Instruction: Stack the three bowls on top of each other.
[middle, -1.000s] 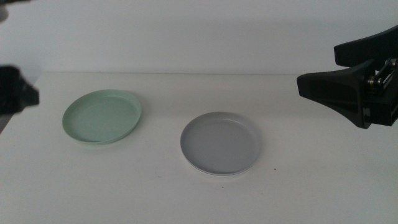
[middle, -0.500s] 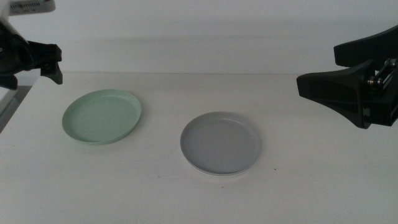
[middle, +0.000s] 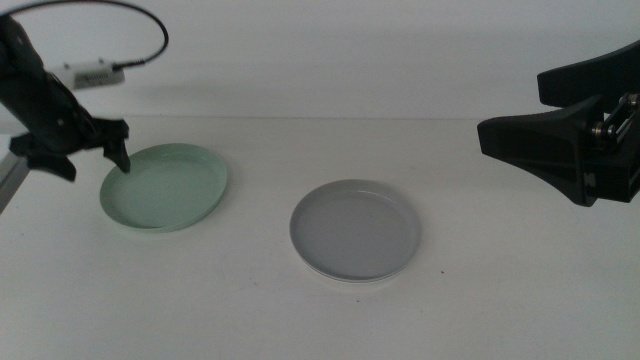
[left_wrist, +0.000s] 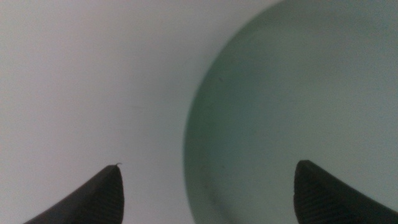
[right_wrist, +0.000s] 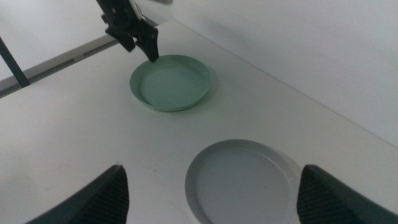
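The green bowl (middle: 164, 187) lay at the table's (middle: 220, 300) left, well apart from the grey bowl (middle: 354, 229) near the middle; a pale rim under the grey one may have been the white bowl, though that could not be settled. The left gripper (middle: 92, 155) hung at the green bowl's far left edge, jaws spread wide and empty, one inside the rim, one outside. The low rim gave little to bite; a shallow pinch might slip or tip the bowl. The right gripper (right_wrist: 211, 186) waited at the right, open, holding nothing.
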